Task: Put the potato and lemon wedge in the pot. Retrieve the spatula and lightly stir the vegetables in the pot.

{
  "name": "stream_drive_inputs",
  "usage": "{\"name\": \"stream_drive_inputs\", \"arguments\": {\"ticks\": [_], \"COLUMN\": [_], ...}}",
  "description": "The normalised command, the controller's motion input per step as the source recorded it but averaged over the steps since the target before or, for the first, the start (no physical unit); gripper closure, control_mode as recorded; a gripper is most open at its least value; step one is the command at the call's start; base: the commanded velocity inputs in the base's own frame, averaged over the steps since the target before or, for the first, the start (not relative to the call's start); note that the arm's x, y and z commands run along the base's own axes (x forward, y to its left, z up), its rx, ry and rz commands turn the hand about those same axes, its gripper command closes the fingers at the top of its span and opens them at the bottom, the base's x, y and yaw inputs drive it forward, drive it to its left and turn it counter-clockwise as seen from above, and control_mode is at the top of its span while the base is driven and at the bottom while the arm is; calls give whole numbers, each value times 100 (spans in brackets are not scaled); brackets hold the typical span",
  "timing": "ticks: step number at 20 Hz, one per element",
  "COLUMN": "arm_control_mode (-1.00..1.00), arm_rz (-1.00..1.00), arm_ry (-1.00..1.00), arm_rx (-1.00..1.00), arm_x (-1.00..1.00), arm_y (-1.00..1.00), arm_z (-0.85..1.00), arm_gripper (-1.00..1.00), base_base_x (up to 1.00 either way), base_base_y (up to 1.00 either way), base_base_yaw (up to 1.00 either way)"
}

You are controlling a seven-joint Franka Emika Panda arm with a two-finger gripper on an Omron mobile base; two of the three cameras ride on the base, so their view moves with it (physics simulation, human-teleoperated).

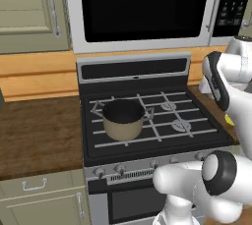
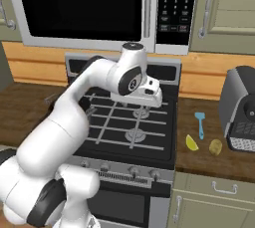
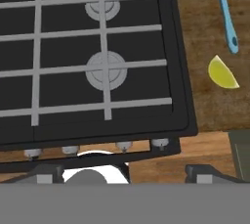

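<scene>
A: Three loose things lie on the worktop (image 2: 199, 160) right of the stove (image 2: 130, 122): the spatula (image 2: 200, 124), the lemon wedge (image 2: 191, 143) and the potato (image 2: 215, 147). The spatula lies behind the wedge, blade away from the front edge; the potato sits just beside the wedge, on its right.

B: Any writing to read?

A: None I can make out. The microwave (image 2: 84, 8) above the stove has a keypad panel (image 2: 174, 3) with pale marks, too small to read.

B: And the pot?

A: The pot (image 1: 123, 119) stands on the stove's front left burner, dark inside, nothing showing in it. It is well apart from the three things on the worktop.

B: What else stands around?

A: A dark grey appliance (image 2: 240, 108) at the right end of the worktop, close to the potato. Pale green cabinets (image 1: 30, 10) hang on either side of the microwave, more sit below the worktop, and a band of light wood runs along the wall.

B: The hand?

A: The hand (image 2: 144, 97) hangs over the stove's right burners, above the grates. From its own camera the spatula (image 3: 225, 12) and wedge (image 3: 222, 73) lie to the upper right on brown wood. Its finger tips sit at the bottom edge, mostly cut off, so I cannot tell how wide it stands. It holds nothing I can see.
</scene>
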Motion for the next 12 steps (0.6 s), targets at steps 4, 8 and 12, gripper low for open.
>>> {"name": "stream_drive_inputs", "arguments": {"ticks": [4,8,12], "arm_control_mode": [-100,-100,-100], "arm_rz": [-4,-3,-4], "arm_ry": [9,8,11], "arm_rx": [0,0,0], "arm_x": [1,1,8], "arm_y": [-89,-88,-75], "arm_z": [-52,-54,-51], "arm_gripper": [-100,-100,-100], "base_base_x": [0,0,0], "base_base_y": [0,0,0], "base_base_yaw": [0,0,0]}}
